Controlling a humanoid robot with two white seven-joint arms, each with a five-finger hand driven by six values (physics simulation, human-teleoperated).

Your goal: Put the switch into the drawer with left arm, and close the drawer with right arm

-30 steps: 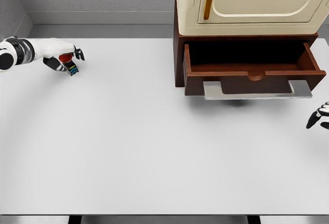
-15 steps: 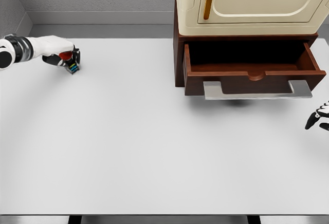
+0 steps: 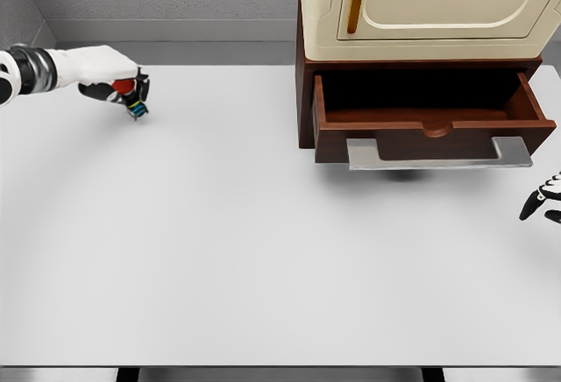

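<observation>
Start at the far left: your left hand is clamped around the switch, the red cap tucked under the fingers and the coloured base poking out below. Over the last second the hand has shifted right and up a touch, and the switch now looks tilted and clear of the white table — so the grasp appears to have taken and the carry is starting. Ahead lies bare tabletop, then the drawer, pulled wide open and well apart from the switch. At the right edge your right hand barely shows — I cannot tell its fingers.
</observation>
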